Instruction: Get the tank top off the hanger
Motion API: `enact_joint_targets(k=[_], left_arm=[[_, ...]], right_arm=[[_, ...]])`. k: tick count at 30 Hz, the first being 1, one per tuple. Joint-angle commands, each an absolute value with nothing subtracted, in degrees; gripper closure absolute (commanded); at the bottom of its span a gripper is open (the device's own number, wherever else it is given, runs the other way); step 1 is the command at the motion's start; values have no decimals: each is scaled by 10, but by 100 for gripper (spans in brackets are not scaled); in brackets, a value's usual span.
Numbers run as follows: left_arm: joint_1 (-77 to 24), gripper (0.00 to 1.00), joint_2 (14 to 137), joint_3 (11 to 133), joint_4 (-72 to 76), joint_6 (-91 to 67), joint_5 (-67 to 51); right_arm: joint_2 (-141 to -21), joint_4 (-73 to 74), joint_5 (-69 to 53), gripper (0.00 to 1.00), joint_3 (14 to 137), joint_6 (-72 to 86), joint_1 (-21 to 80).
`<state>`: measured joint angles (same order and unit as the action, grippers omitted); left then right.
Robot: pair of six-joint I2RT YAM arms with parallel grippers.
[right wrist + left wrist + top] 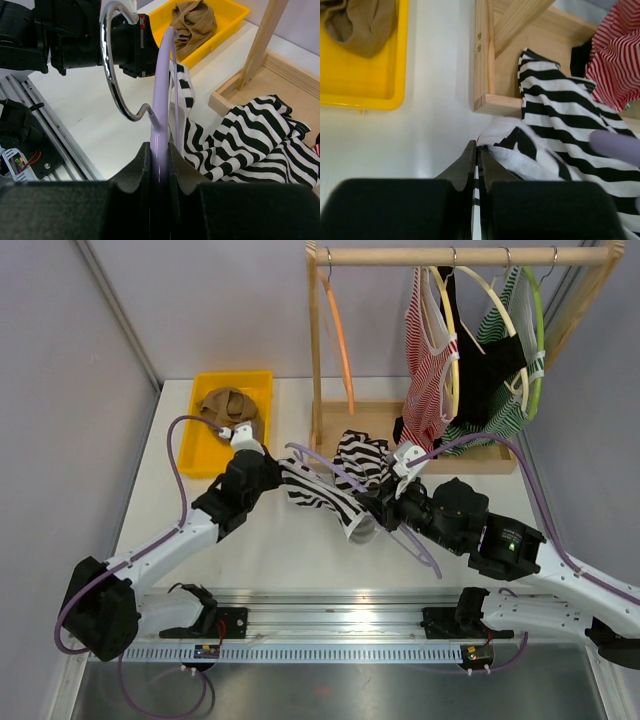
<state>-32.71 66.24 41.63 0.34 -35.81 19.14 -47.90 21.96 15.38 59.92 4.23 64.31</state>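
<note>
While my left hand (pixel 477 152) pinches the striped tank top (pixel 560 125) and my right hand (pixel 159 150) clamps the lilac hanger (pixel 162 75), I judge the stripping step in hand: next, pull them apart.

At frame centre, my left gripper (pixel 278 473) pinches the black-and-white striped fabric tank top (pixel 325 496), while my right gripper (pixel 384 502) clamps the thin lavender plastic hanger (pixel 322 464) threaded through it.

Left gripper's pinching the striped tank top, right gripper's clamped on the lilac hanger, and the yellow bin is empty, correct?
The yellow bin is not empty: a tan garment lies in it, as the top external view shows. The rest stands: left gripper pinching the striped tank top, right gripper clamped on the lilac hanger.
</note>
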Motion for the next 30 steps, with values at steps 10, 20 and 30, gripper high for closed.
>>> enact_joint_targets(k=[10,20,30], left_arm=[[-415,100,578,302,-35,-333,181],[-530,100,330,191,-160,-399,120],[-622,100,284,141,-152,-437,134]], right_arm=[[-449,64,160,100,596,4,642],[-501,-121,144,100,589,-41,642],[-543,-261,134,100,583,-86,642]])
